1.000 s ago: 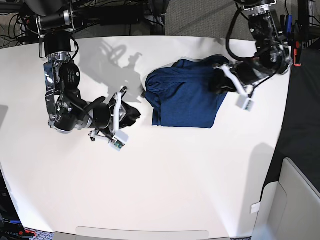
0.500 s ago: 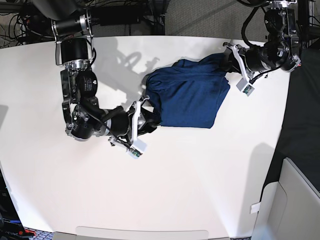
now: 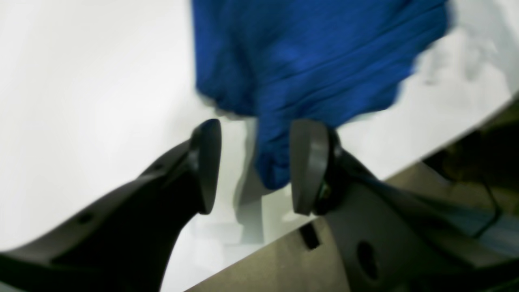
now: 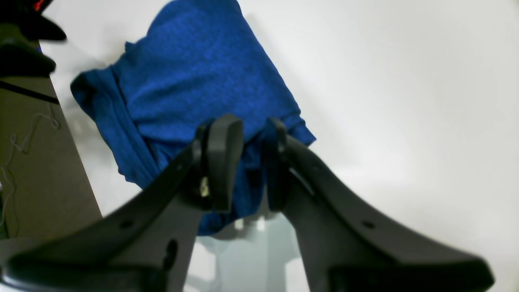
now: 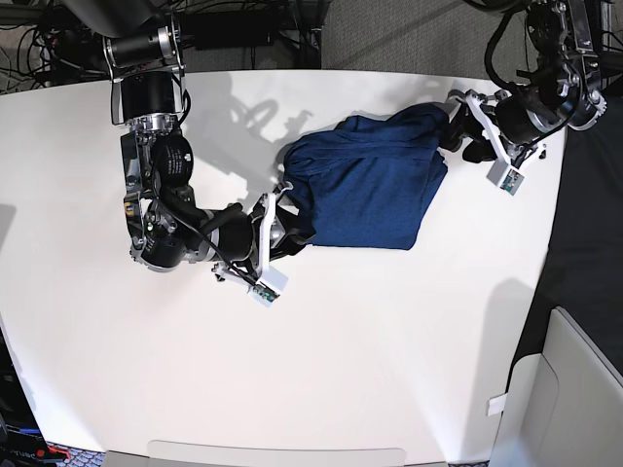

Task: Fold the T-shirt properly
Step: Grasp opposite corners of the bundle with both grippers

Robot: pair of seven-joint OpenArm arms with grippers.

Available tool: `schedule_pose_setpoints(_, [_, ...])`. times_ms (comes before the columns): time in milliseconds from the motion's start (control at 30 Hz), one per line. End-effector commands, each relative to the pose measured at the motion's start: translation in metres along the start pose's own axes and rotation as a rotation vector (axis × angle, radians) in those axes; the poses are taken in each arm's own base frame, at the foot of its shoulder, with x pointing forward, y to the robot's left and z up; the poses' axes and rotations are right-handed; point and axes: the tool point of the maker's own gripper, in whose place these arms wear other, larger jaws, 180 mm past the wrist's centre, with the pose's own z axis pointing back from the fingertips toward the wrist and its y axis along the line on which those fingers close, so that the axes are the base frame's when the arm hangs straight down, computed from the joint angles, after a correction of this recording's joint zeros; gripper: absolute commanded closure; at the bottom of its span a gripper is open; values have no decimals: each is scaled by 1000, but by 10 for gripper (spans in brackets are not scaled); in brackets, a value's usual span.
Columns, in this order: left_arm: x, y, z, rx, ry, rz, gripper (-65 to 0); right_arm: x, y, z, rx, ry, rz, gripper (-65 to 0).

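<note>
Left claw (image 3: 251, 166), upper right of base view, jaws parted with a corner of the T-shirt (image 5: 365, 185) on the table below them; not pinched, cloth touches neither finger, wrist view blurred. Right claw (image 4: 253, 162), centre-left of base view at shirt's lower-left edge, jaws part open above the fabric, gripping nothing. T-shirt lies bunched, roughly folded, on white tabletop (image 5: 341, 360), upper centre-right of base view.
</note>
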Motion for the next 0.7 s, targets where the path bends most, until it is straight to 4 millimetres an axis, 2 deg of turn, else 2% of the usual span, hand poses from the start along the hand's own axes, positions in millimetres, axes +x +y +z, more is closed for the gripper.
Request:
schedule_pose_setpoints(0, [11, -2, 3, -12, -41, -13, -278, 22, 0, 7, 0, -60, 33, -124])
schedule_pose_setpoints(233, [9, -6, -1, -28, -31, -6, -278, 25, 2, 5, 5, -66, 34, -124])
schedule_pose_setpoints(467, [5, -25, -18, -101, -39, -1, -278, 24, 2, 5, 5, -66, 34, -124])
schedule_pose_setpoints(600, [-6, -22, -26, -111, -12, 38, -273, 24, 2, 5, 6, -65, 32, -124])
schedule_pose_setpoints(667, [-8, -20, -28, -111, -14, 51, -245, 23, 2, 6, 4, -63, 33, -124])
